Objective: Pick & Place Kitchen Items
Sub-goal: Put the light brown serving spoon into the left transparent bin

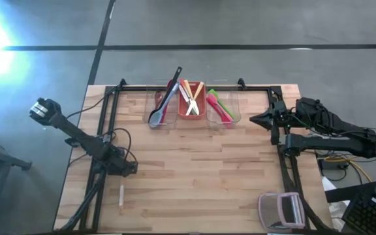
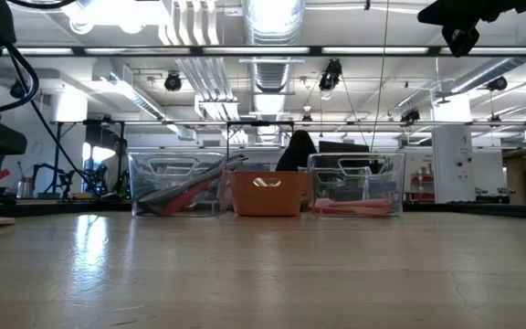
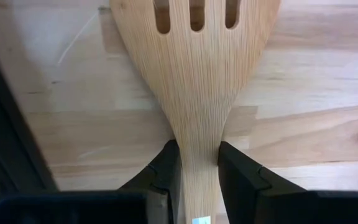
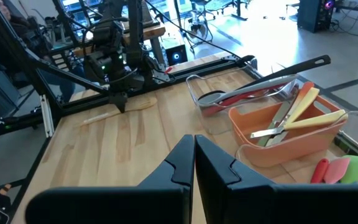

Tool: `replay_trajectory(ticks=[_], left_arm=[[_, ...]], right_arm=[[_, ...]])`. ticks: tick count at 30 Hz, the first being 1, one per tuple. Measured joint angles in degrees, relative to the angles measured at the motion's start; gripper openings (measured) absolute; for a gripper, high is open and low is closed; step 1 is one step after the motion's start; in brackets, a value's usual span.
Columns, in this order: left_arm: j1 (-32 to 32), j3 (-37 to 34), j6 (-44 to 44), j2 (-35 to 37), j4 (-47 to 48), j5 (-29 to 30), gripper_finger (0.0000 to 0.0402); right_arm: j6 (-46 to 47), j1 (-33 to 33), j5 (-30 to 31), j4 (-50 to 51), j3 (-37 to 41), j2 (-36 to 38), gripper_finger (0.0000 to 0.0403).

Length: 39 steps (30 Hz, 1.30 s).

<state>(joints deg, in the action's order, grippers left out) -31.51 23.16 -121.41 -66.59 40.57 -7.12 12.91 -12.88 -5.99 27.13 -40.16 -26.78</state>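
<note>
On the table, high view: left gripper (image 1: pixel 130 168) sat low at the left-centre of the table (image 1: pixel 194 196); the blade of the spatula it held was hidden under the arm. The spatula's pale wooden handle showed just nearer than it. 3 bins stood in a row at the far edge: left clear bin (image 1: pixel 164 108) with long dark and red utensils, red bin (image 1: pixel 192 99) with pale and metal ones, right clear bin (image 1: pixel 223 108) with pink and green ones.
Right arm, high view: right gripper (image 1: pixel 256 120) waited at the right, beside the right clear bin.
Low view: the same 3 bins showed across the table; only the right gripper's fingers could be made out.
Left wrist view: 2 dark fingers (image 3: pixel 166 168) pinched the narrow neck of a slotted wooden spatula (image 3: pixel 197 74), whose blade lay flat on the wood.
Right wrist view: right gripper's fingers were pressed together, holding nothing; the left arm and spatula showed far off.
Risk: the grip was on a smooth, tapering neck, so the broad blade could swing or slip free on lifting.
Risk 2: a long spatula might catch a bin rim on the way in.
</note>
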Motion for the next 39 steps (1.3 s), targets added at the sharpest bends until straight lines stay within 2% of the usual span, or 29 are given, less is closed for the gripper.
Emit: replay_trajectory(ticks=[27, 32, 39], left_arm=[[0.13, 4.59, 6.68, 0.11, -0.32, 13.61, 0.0085], [0.17, 4.68, 9.55, 0.37, -4.24, 17.92, 0.0083], [0.15, 4.68, 13.08, 0.42, -6.78, 19.84, 0.0083]], right_arm=[[0.00, 0.00, -0.01, -0.02, 0.00, 0.00, 0.0008], [0.00, -0.01, 0.00, 0.00, 0.00, 0.02, 0.0008], [0.00, 0.00, -0.01, -0.02, 0.00, 0.01, 0.0008]])
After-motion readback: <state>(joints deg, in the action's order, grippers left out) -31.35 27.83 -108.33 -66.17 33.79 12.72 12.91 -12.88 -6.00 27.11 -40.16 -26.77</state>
